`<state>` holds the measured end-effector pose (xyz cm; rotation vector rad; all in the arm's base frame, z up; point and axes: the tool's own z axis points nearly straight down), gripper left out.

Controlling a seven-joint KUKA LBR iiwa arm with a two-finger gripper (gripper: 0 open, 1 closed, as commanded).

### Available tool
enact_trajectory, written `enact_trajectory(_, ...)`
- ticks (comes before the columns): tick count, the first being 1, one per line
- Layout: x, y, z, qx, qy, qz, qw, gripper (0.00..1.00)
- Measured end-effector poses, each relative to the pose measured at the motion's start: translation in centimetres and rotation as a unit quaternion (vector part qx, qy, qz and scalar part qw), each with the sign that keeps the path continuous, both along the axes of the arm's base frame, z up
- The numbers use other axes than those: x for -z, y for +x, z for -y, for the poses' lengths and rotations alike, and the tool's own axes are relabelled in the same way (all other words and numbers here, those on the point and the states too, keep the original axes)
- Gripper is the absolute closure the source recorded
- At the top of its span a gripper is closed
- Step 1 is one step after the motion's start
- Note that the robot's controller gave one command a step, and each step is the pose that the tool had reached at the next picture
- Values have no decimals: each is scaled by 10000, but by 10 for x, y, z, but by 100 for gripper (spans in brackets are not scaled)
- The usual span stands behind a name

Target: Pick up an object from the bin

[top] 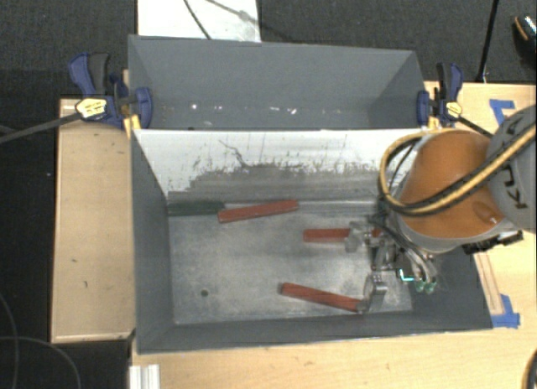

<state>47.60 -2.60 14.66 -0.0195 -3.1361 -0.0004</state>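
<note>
**binwatcher:** Where's your gripper sitting right now, and is it clamped on anything?

**me:** My gripper (372, 282) is down inside the bin (151, 236), low over the floor on the side my arm comes in from. The orange cover (445, 186) bulges right above it. Honestly, I can't tell whether it's open or clamped, because the wrist hardware is in the way.

**binwatcher:** OK, so what's closest to it?

**me:** Three flat red-brown sticks are lying loose on the floor. The front stick (319, 297) is the closest. One end is right at the tip of my gripper and looks like it's touching, though I can't be sure. The rest of it runs away from the tool at a slight slant. The short stick (327, 234) is just beside the gripper on the other side, toward the back wall, with its near end close to the tool. The long stick (258, 210) is well apart from the tool, out past the short one, lying along the foot of the back wall.
</note>
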Motion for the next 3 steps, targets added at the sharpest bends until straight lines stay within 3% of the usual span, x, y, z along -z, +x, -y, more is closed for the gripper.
enact_trajectory(1, 79, 6, -38, -386, 5, 47, 9992, 0)
enact_trajectory(2, 76, 5, -37, -369, 1, 40, 9993, 100)
enact_trajectory(3, -37, 16, -21, 153, -1, 78, 9999, 100)
